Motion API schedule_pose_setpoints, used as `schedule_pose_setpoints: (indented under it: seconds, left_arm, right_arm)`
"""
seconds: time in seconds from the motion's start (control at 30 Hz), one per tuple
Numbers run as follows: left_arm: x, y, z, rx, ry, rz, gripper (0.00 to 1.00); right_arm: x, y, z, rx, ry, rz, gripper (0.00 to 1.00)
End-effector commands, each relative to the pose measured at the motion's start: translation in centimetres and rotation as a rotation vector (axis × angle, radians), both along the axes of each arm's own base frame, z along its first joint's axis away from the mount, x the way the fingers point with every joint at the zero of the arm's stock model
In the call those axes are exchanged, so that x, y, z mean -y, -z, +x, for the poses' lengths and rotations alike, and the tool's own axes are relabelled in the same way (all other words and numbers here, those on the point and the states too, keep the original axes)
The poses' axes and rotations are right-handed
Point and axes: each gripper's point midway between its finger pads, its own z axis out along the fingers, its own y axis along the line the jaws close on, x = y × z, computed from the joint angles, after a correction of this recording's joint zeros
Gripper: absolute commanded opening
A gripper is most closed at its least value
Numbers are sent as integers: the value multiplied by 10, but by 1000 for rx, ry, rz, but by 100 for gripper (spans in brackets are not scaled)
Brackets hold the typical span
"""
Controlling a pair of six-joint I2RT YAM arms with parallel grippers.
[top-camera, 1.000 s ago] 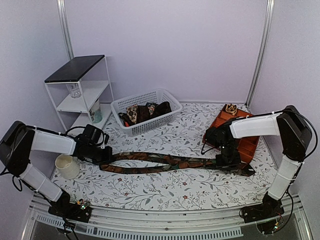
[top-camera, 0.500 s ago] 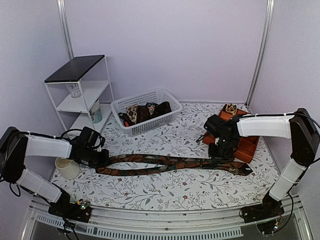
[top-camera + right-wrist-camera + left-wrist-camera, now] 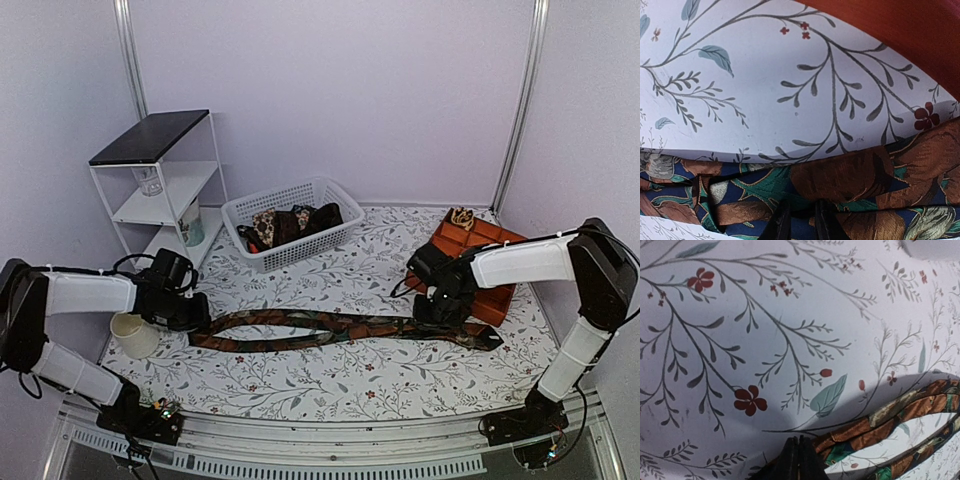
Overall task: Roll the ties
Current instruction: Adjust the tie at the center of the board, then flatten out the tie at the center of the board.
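Observation:
One long tie (image 3: 330,325) in brown, green and rust lies stretched across the flowered table, doubled into two strands. My left gripper (image 3: 195,318) is at its left end. In the left wrist view the gripper (image 3: 799,460) is pressed shut, with the tie (image 3: 900,415) running out beside its tips. My right gripper (image 3: 440,310) is near the wide right end. In the right wrist view it (image 3: 802,222) is part open over a puckered fold of the tie (image 3: 850,175). More ties (image 3: 290,222) are piled in the white basket (image 3: 300,250).
An orange tray (image 3: 485,250) sits at the right behind my right gripper, with a tan spotted roll (image 3: 462,217) at its far end. Its orange edge (image 3: 920,35) shows in the right wrist view. A pale cup (image 3: 132,332) stands beside my left arm. A white shelf (image 3: 150,140) stands back left.
My left gripper has moved left, drawing the tie straighter. My right gripper lifted toward the orange tray, then came back down onto the tie's wide end.

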Motion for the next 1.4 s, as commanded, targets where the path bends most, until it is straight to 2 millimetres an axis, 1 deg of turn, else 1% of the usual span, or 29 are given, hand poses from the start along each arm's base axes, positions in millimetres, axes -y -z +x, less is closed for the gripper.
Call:
schedule_pose_setpoints:
  seconds: [0.0,0.17,0.3,0.4,0.47,0.53,0.57,0.63,0.73,0.8,0.87,0.9,1.0,1.13,1.23,1.37]
  left_arm:
    - [-2,16,-4,-44,5,10,3]
    - [-10,20,-3,-53,-3,60,1]
    - [-15,20,-1,-51,-8,98,1]
    - [-16,15,5,-40,-12,110,1]
    - [-16,6,11,-21,-13,116,1]
    - [-15,-11,22,15,-12,126,2]
    - [-14,-19,25,28,-8,126,4]
    - [-11,-36,30,60,2,114,7]
    - [-4,-56,30,90,22,71,12]
    - [4,-63,25,87,50,29,15]
    - [13,-67,17,77,78,-2,17]
    - [17,-68,12,74,93,-11,18]
    - [30,-66,-4,42,133,-54,20]
    - [41,-58,-19,18,156,-88,20]
    - [43,-54,-21,16,159,-98,20]
    - [42,-52,-21,15,162,-88,21]
  right_arm:
    - [32,27,-36,-108,50,-104,18]
    - [42,20,-44,-110,78,-121,18]
    - [47,15,-48,-98,99,-123,17]
    - [38,2,-37,-56,90,-82,17]
    - [30,-14,-26,-12,81,-54,19]
    - [23,-32,-14,44,78,-20,23]
    - [21,-40,-9,71,80,-11,25]
    - [24,-48,-1,110,97,-16,27]
    - [39,-50,4,132,134,-65,29]
    - [59,-47,4,128,178,-110,32]
    - [75,-45,5,120,225,-109,33]
    - [80,-45,5,122,237,-107,33]
    - [93,-47,2,126,284,-98,36]
    - [115,-38,-1,127,377,-71,37]
    - [125,-34,0,130,410,-65,37]
    - [130,-28,3,125,433,-62,36]
